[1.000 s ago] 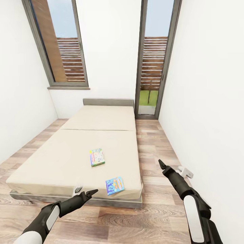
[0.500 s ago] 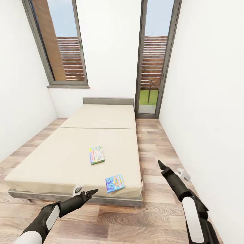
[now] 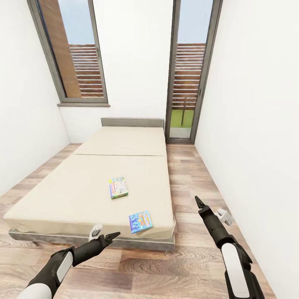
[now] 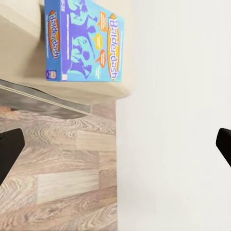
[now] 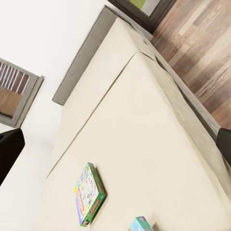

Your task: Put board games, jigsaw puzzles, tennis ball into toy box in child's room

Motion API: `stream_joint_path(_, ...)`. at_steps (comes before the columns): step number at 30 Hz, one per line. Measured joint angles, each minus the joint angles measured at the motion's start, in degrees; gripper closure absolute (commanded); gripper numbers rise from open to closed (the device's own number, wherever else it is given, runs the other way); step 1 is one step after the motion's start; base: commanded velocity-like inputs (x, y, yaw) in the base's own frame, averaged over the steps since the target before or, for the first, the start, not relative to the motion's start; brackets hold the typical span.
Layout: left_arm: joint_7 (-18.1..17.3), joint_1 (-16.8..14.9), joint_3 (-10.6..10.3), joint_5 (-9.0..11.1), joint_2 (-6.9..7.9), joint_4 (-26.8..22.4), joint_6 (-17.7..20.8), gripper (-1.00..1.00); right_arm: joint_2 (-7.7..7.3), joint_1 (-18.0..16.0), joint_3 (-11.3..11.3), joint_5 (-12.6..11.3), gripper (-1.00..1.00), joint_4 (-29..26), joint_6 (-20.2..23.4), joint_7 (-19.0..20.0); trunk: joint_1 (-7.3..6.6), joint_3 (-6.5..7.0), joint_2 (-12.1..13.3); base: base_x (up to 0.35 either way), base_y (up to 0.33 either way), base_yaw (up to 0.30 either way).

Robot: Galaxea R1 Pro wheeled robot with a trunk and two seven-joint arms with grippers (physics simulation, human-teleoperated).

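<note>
Two board games lie on the cream bed [image 3: 83, 195]. A blue one [image 3: 140, 221] rests at the near right corner of the mattress. The left wrist view shows this blue game [image 4: 82, 43] with "Balderdash" on its lid. A green-edged one [image 3: 118, 187] lies further in, at mid-bed, and also appears in the right wrist view as the green-edged game [image 5: 90, 195]. My left gripper [image 3: 113, 236] hangs open over the floor before the bed's front edge, left of the blue game. My right gripper [image 3: 198, 202] is open above the floor right of the bed. The table and toy box are out of view.
A strip of wood-plank floor [image 3: 187, 182] runs between the bed and the white right wall [image 3: 257, 145]. A small white fitting [image 3: 224, 216] sits on my right arm at the wrist. A window and a glass door stand behind the bed's grey headboard [image 3: 133, 122].
The whole picture has shifted a little, with the bed and games sitting slightly higher in view. Both grippers stay open and hold nothing.
</note>
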Motion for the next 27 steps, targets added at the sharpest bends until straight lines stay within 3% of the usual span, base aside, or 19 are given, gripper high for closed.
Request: stream_joint_path(27, -0.9, 0.0, 0.2, 0.1, -0.44, 0.0, 0.4, -1.0, 0.0, 0.0, 0.4, 0.2, -1.0, 1.6, -0.1, 0.2, 5.93, -4.85, -10.8, 0.0, 0.0, 0.0)
